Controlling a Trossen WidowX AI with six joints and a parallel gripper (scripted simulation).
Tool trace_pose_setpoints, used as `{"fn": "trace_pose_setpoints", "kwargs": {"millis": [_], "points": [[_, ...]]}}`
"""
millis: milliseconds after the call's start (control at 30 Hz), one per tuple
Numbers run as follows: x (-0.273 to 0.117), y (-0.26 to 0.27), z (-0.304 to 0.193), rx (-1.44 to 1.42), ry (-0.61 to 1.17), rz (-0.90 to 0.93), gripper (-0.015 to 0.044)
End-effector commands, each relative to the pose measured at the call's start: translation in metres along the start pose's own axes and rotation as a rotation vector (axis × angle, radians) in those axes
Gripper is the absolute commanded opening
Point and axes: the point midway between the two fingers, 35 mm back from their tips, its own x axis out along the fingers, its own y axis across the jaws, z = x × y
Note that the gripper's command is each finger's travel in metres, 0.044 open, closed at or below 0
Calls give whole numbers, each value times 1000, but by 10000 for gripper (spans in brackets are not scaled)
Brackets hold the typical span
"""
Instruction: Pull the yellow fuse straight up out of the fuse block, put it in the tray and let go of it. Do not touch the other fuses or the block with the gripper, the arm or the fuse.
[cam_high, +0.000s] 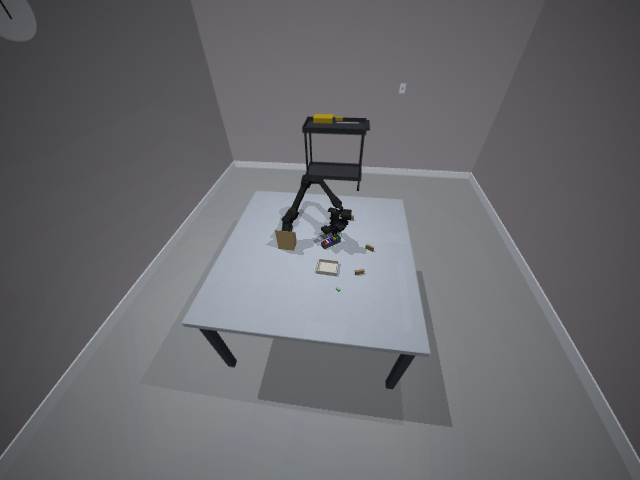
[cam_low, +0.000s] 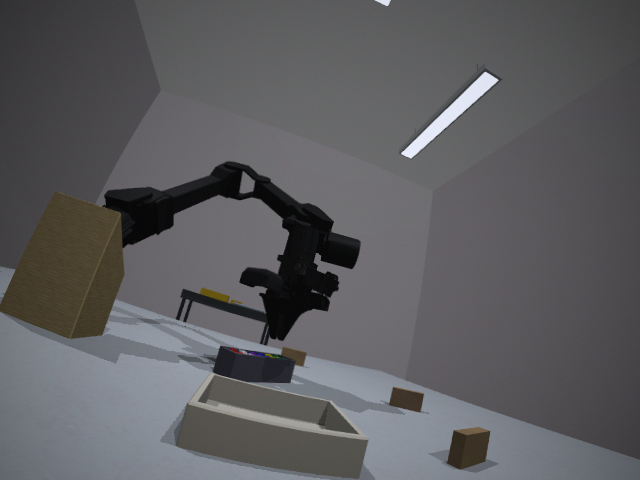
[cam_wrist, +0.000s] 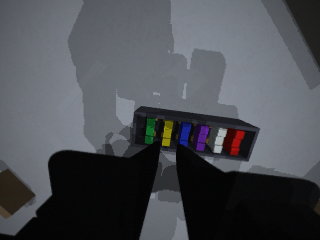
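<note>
The gripper (cam_wrist: 167, 150) hangs above the fuse block (cam_wrist: 195, 133) toward the bench's far edge, its jaws narrow with nothing between them. The yellow fuse (cam_wrist: 167, 132) sits seated second in the row, between the green fuse (cam_wrist: 150, 131) and the blue fuse (cam_wrist: 185, 133). It looks small, stiff, light, probably slick; I'd pinch its exposed top squarely. The tray (cam_low: 273, 428) waits nearer the middle.
</note>
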Motion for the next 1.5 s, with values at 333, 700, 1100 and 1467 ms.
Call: {"fn": "trace_pose_setpoints", "kwargs": {"millis": [333,700,1100,1467], "points": [[16,0,1,8,7,0,74],[25,0,1,8,8,0,74],[28,0,1,8,8,1,74],[35,0,1,8,8,1,74]]}}
